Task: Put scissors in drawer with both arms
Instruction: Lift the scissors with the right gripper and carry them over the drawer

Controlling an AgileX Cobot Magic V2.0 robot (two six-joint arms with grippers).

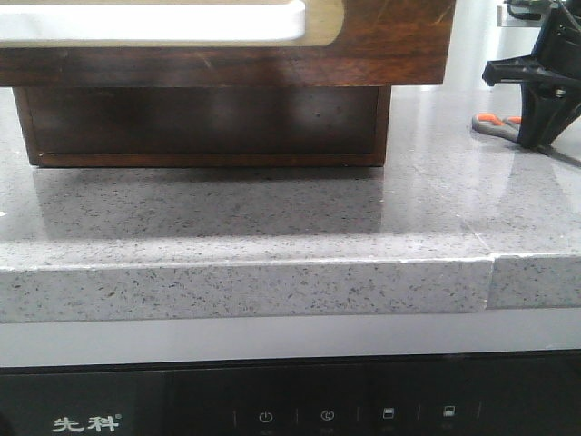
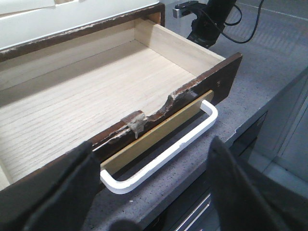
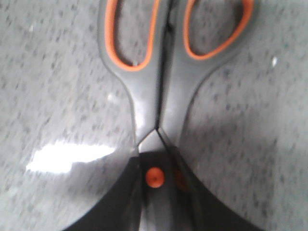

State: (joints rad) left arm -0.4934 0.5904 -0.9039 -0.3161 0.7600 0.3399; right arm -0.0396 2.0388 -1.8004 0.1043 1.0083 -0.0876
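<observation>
The scissors [image 3: 159,91], grey handles with orange-lined loops, lie on the speckled grey counter. My right gripper [image 3: 161,192] is shut on them, its dark fingers [image 3: 120,197] pressed to both sides of the blades at the orange pivot. In the front view the scissors [image 1: 495,123] show at the far right under the right gripper [image 1: 543,123]. The drawer [image 2: 86,96] stands pulled open, with an empty pale wood inside and a chipped dark front with a white handle [image 2: 166,154]. My left gripper [image 2: 149,192] is open and empty, just in front of the handle, apart from it.
The drawer front [image 1: 390,41] overhangs the dark wooden cabinet base [image 1: 204,123] in the front view. The counter's front edge [image 1: 272,286] runs across, with an appliance panel [image 1: 272,409] below. The right arm [image 2: 211,19] shows beyond the drawer's far corner.
</observation>
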